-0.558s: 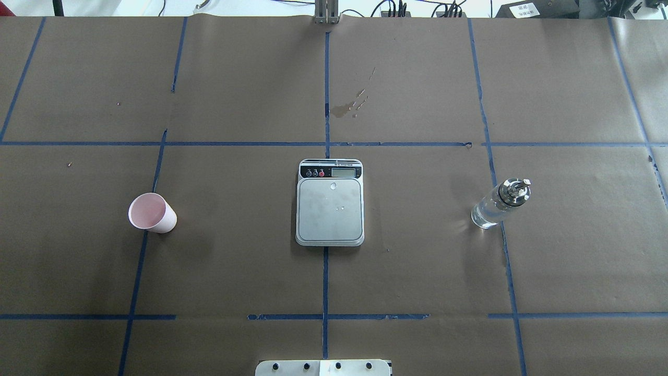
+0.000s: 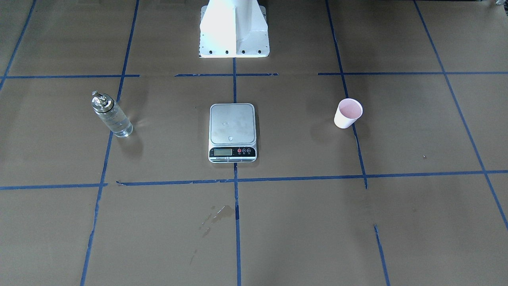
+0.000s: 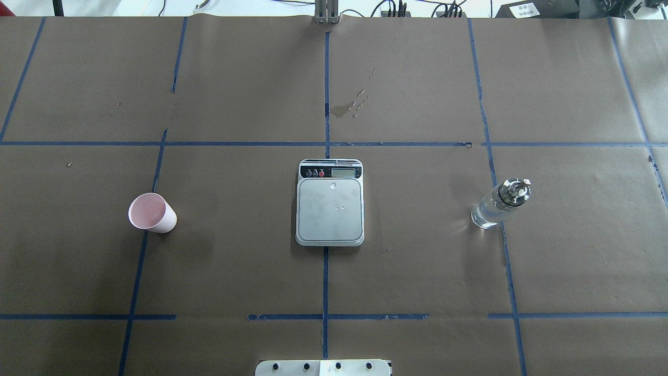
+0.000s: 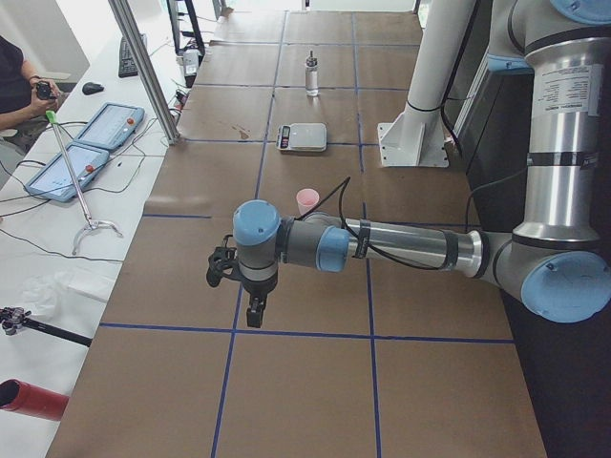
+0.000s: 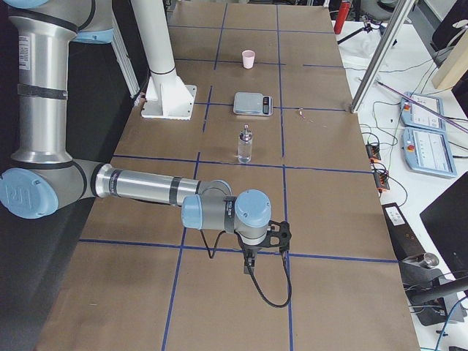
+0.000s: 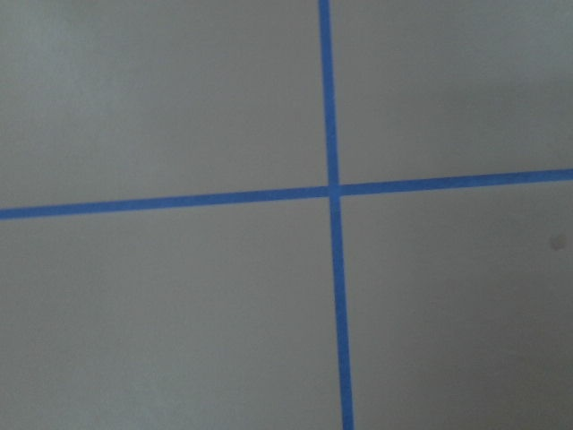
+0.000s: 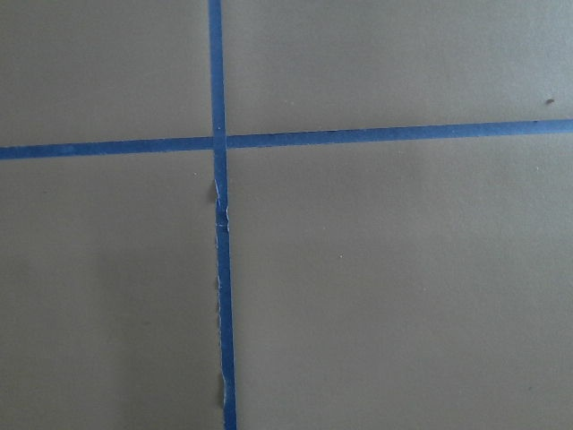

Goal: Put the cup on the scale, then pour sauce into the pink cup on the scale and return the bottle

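Paper cup (image 3: 152, 212), kitchen scale (image 3: 330, 214) and glass bottle (image 3: 498, 204) are standing well apart; left gripper (image 4: 255, 313) and right gripper (image 5: 247, 260) are hovering (jaws: cannot tell).

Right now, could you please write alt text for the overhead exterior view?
A digital kitchen scale sits at the centre of a brown paper-covered table gridded with blue tape. A pink paper cup stands apart on its left, a clear glass bottle with a metal spout on its right.
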Available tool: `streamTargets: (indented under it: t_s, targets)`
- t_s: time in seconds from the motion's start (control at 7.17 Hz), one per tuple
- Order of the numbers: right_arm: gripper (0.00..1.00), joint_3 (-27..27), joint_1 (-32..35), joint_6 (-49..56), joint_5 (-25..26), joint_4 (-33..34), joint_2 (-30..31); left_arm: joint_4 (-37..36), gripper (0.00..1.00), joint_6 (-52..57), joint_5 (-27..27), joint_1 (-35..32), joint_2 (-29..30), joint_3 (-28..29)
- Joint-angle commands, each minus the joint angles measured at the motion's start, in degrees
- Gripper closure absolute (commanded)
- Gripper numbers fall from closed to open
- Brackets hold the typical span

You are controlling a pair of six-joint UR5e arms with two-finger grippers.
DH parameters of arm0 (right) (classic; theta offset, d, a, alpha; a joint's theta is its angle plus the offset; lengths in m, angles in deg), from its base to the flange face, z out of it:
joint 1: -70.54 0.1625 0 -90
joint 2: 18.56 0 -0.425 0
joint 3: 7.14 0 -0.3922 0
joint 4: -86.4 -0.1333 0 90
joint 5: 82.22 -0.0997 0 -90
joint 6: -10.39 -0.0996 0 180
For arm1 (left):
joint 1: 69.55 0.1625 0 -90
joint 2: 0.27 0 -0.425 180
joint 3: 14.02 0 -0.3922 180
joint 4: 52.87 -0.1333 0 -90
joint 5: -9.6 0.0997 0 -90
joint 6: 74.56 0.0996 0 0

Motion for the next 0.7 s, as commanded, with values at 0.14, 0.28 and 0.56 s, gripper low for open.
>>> streamTargets:
  t_s: [0.14, 0.28, 0.56]
  targets:
    - [0.0, -1.0, -0.1, 0.0, -0.3, -0.1, 0.1, 7.4, 0.0, -0.3, -0.3, 6.7, 0.0, -9.9]
    - [0.0, -1.0, -0.1, 0.0, -0.2, -0.3, 0.1, 10.0, 0.0, -0.3, -3.2, 8.1, -0.5, -11.1]
    - [0.0, -1.1, -0.1, 0.5, -0.3, -0.4, 0.2, 17.7, 0.0, -11.2, -9.0, 13.2, -0.6, -13.0]
